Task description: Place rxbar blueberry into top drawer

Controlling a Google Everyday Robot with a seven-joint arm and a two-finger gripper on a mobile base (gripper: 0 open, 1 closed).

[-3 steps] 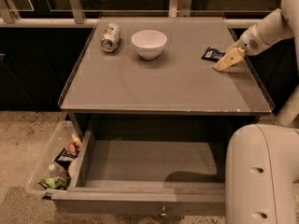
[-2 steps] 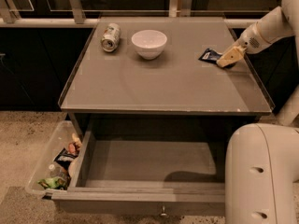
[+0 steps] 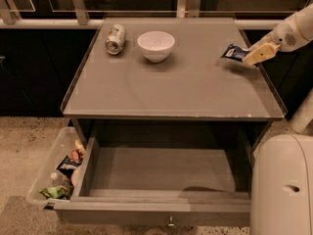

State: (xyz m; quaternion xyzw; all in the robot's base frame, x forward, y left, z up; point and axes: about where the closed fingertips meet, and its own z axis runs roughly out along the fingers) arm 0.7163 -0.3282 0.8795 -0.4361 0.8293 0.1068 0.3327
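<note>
I have the gripper at the far right edge of the table, clamped on one end of the rxbar. The bar tilts just above the tabletop, over its own shadow. The drawer stands open below on the near side. A can and a bowl sit far left.
</note>
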